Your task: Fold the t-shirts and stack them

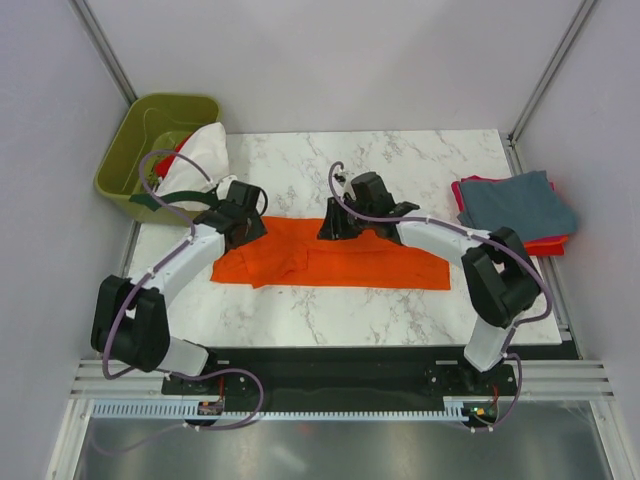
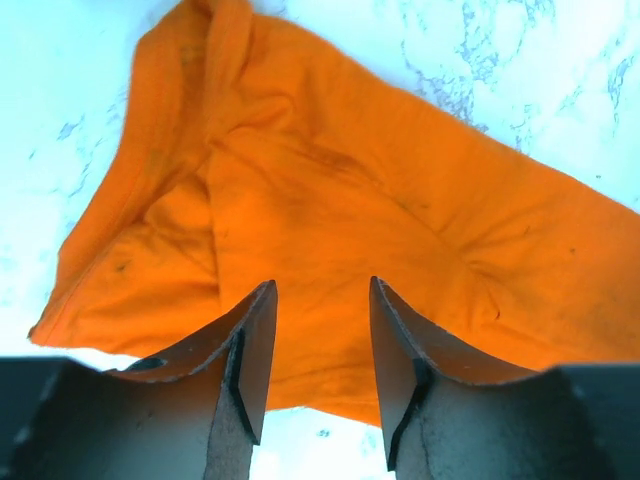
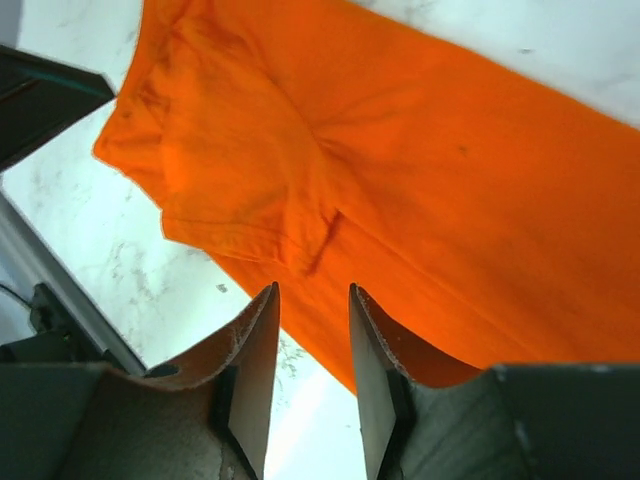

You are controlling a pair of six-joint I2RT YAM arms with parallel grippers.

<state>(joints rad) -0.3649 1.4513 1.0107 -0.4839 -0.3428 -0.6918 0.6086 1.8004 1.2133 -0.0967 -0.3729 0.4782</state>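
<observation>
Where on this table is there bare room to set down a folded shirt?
Free: the far strip of table between white shirt and folded stack; the near strip between orange t-shirt and the table's edge. Crowded: the centre, with left gripper and right gripper over the t-shirt.

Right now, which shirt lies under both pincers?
The orange t-shirt, spread mid-table. The blue-grey t-shirt tops the right-hand stack; the white t-shirt spills from the green bin.

Left arm [image 1: 185, 258] and right arm [image 1: 440, 235]: white link shells, bulky black joints, thin lilac-grey cables [image 1: 148, 160] looping alongside, black base plate [image 1: 330, 372]. Dark grey wedge-shaped jaws, black-edged inner faces, scuffed.
</observation>
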